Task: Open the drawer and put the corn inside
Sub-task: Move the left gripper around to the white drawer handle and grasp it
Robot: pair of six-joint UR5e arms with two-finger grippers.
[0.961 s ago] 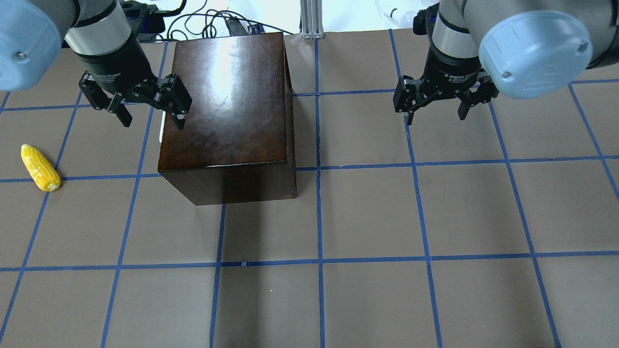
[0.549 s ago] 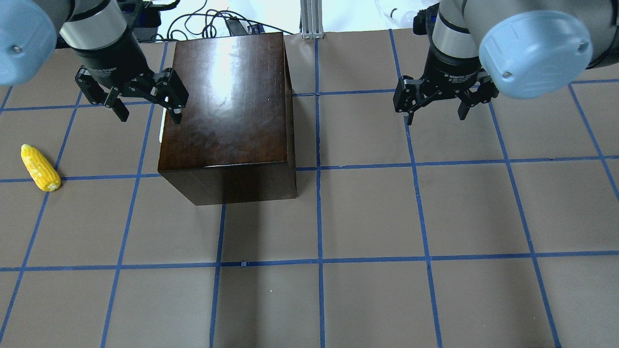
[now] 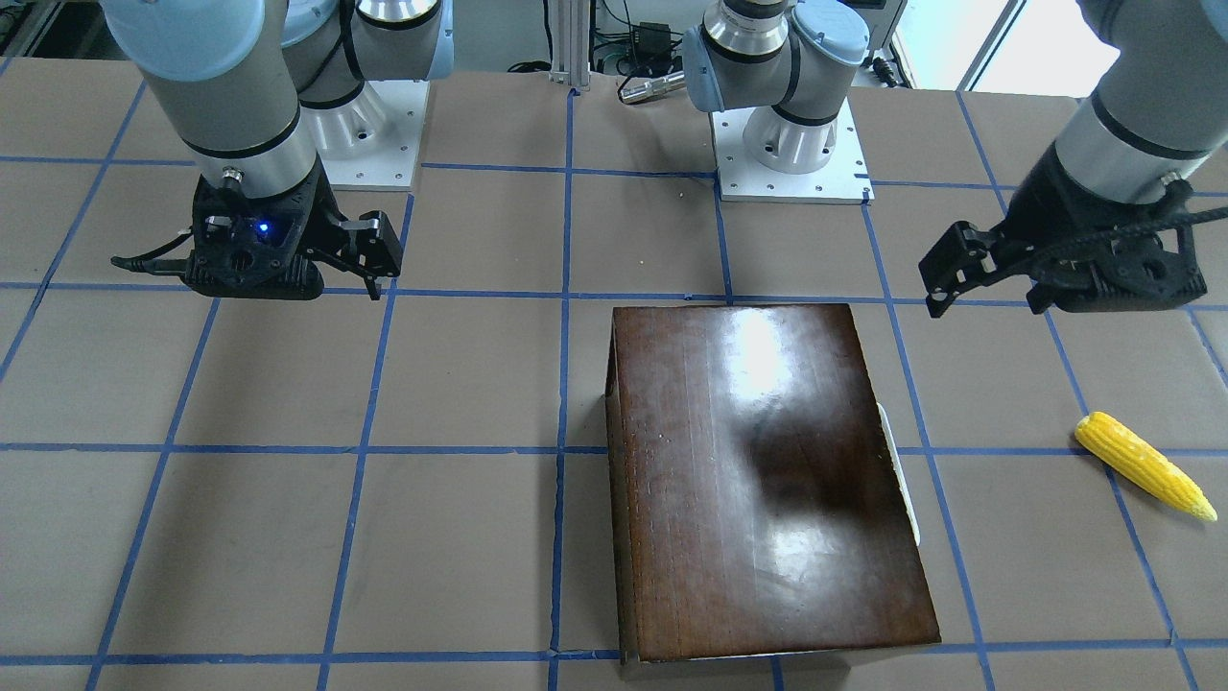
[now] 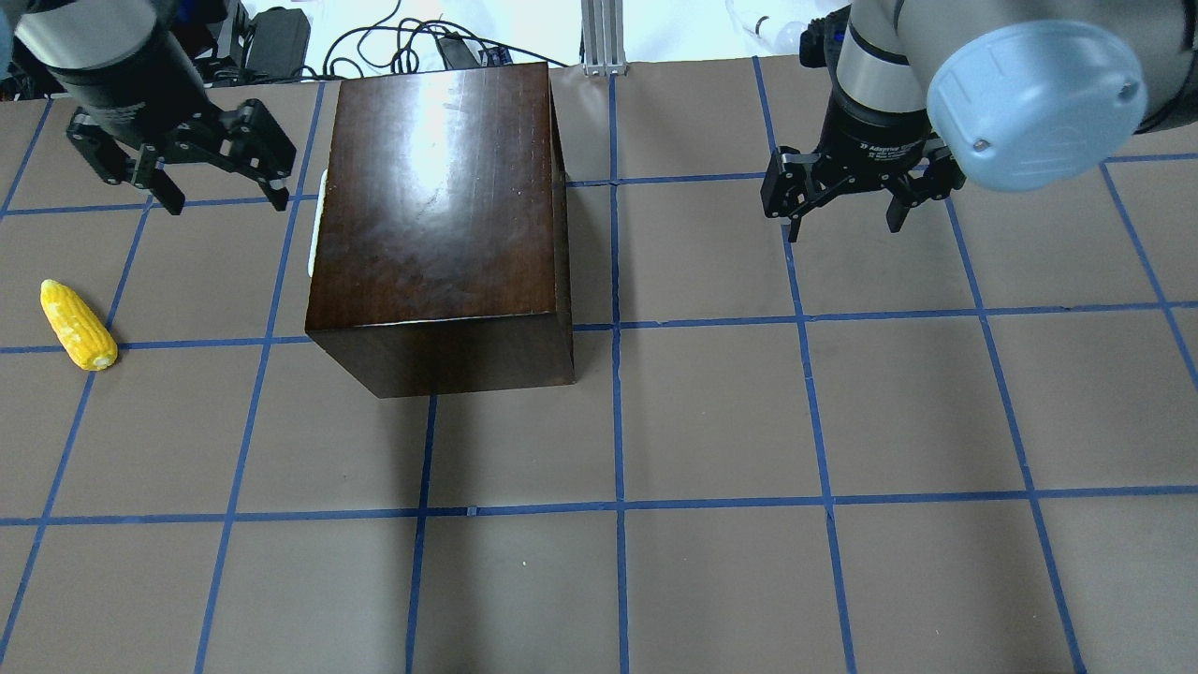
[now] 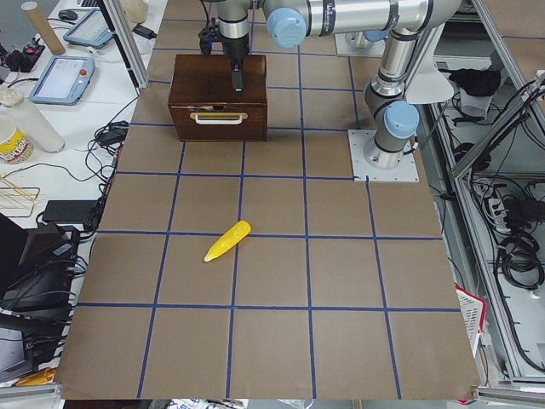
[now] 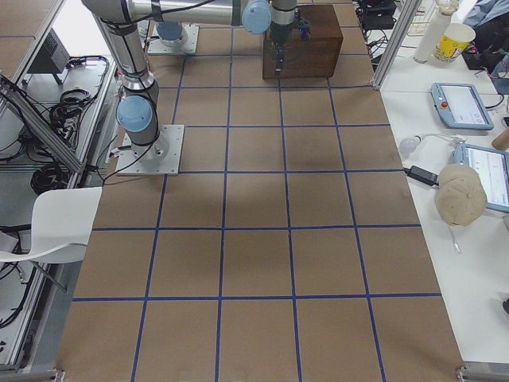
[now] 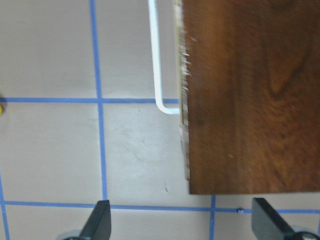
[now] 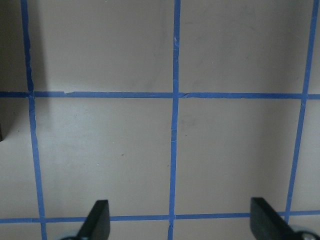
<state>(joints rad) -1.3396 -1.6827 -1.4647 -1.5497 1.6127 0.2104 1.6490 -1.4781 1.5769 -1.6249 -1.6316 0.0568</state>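
The glossy dark-brown box stands left of centre on the table. Its drawer is shut, with the pale handle on the box's left side, also in the left wrist view. The yellow corn lies on the table far left of the box, right of it in the front view. My left gripper is open and empty, hovering just left of the box's far left corner, above the table. My right gripper is open and empty, hovering right of the box.
Cables and an aluminium post sit at the table's far edge behind the box. The arm bases are bolted on the robot's side. A side bench with tablets runs along the far edge.
My left gripper has moved left and towards the far edge, off the box's left top edge to beside the box. The right arm, box and corn have not moved.
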